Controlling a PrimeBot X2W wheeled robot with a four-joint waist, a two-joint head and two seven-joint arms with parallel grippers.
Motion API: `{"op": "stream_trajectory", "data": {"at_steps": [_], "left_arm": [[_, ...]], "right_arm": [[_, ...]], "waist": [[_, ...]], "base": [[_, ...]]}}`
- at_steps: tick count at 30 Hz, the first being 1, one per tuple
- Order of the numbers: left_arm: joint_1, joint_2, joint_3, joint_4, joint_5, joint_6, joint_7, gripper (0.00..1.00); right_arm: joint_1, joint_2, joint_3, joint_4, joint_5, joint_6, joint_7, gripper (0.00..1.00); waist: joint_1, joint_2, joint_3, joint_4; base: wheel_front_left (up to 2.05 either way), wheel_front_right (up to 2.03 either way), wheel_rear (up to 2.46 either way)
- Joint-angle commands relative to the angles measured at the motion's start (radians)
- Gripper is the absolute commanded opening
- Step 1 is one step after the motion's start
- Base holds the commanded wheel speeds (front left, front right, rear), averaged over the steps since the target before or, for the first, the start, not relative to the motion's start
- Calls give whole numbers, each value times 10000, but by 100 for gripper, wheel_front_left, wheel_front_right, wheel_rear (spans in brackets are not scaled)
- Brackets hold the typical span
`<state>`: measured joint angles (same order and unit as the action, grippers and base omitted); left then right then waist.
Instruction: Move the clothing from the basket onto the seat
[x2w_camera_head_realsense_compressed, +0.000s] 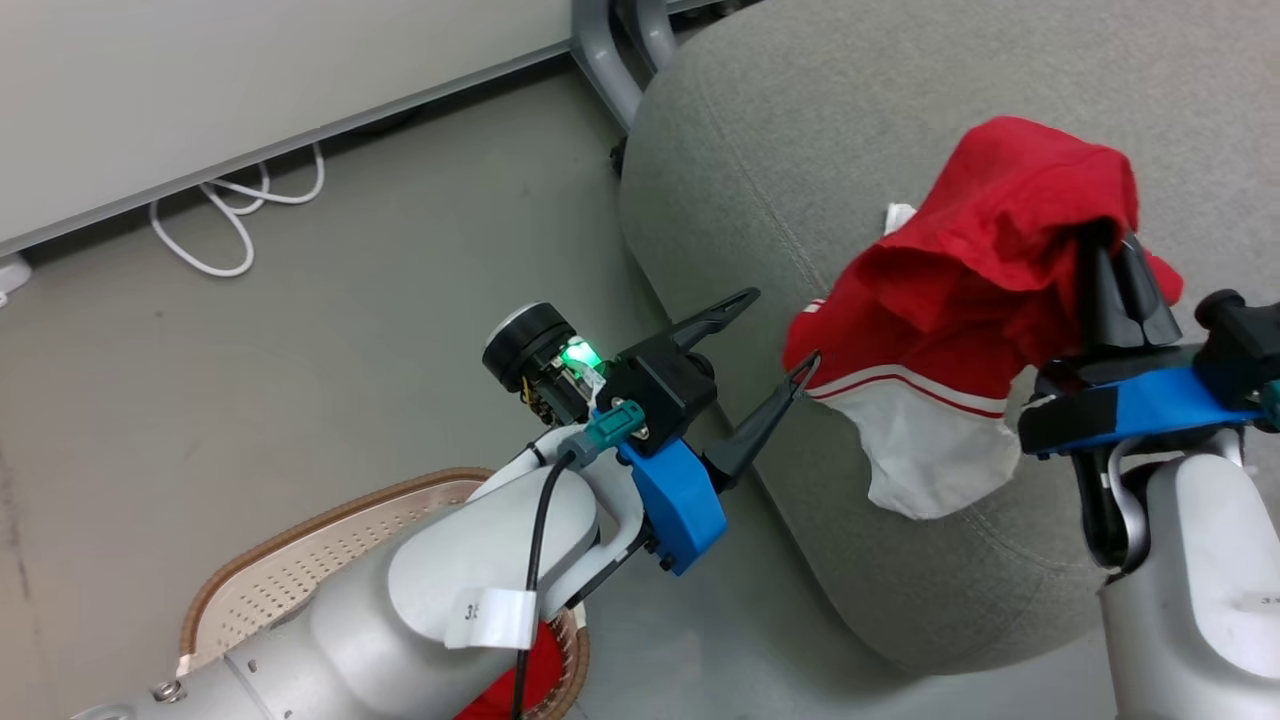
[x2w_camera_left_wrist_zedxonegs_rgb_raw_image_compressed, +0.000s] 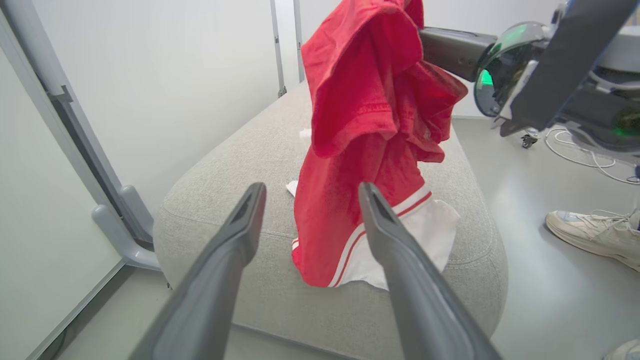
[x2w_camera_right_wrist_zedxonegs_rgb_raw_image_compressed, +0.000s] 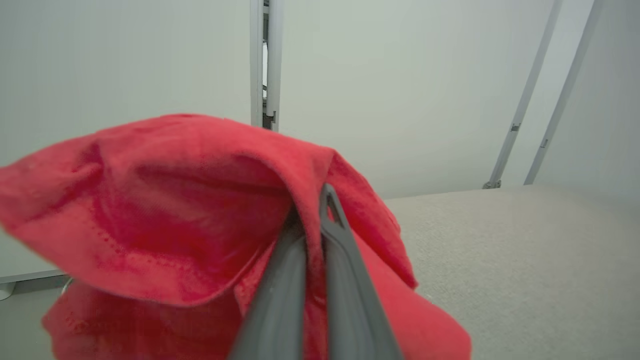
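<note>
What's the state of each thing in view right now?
right gripper, shut on the held garment.
left gripper, open, empty.
held garment, bunched, hanging from the right gripper over the seat; contact with the cushion unclear.
basket, upright on the floor, partly hidden by the left arm.
garment in basket, inside, not yet moved.
seat, no garment released onto it yet.

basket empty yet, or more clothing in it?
Not empty: red clothing shows inside the basket, mostly hidden under the left forearm; how much, cannot tell.

seat (x2w_camera_head_realsense_compressed: 800, 150): small white scrap (x2w_camera_head_realsense_compressed: 897, 215) | floor (x2w_camera_head_realsense_compressed: 350, 330): basket (x2w_camera_head_realsense_compressed: 300, 570), white cable (x2w_camera_head_realsense_compressed: 235, 215)
</note>
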<state>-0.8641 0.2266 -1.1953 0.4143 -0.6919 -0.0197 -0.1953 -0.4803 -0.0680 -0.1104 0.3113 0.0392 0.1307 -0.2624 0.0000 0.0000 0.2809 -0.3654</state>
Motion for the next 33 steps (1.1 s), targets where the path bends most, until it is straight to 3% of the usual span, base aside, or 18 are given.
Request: {"op": "stream_trajectory", "data": {"at_steps": [1, 19, 26, 33], "left_arm": [[54, 63, -19, -48, 97, 4, 0, 100], [-221, 145, -155, -501, 342, 213, -105, 100], [-585, 400, -70, -787, 577, 385, -50, 100], [-1421, 738, -4, -1270, 988, 521, 293, 100]], "right_arm": [[110, 31, -84, -89, 44, 3, -38, 0], [605, 69, -702, -560, 173, 1, -38, 0], [-549, -9, -853, -843, 255, 1, -39, 0], [-2832, -781, -1681, -1192, 452, 1, -38, 0]], "waist": [[0, 0, 85, -135], [0, 0, 554, -413], [0, 0, 1379, -359], [0, 0, 2989, -39]], "base": [[0, 0, 0], [0, 0, 0], [0, 0, 0], [0, 0, 0]]}}
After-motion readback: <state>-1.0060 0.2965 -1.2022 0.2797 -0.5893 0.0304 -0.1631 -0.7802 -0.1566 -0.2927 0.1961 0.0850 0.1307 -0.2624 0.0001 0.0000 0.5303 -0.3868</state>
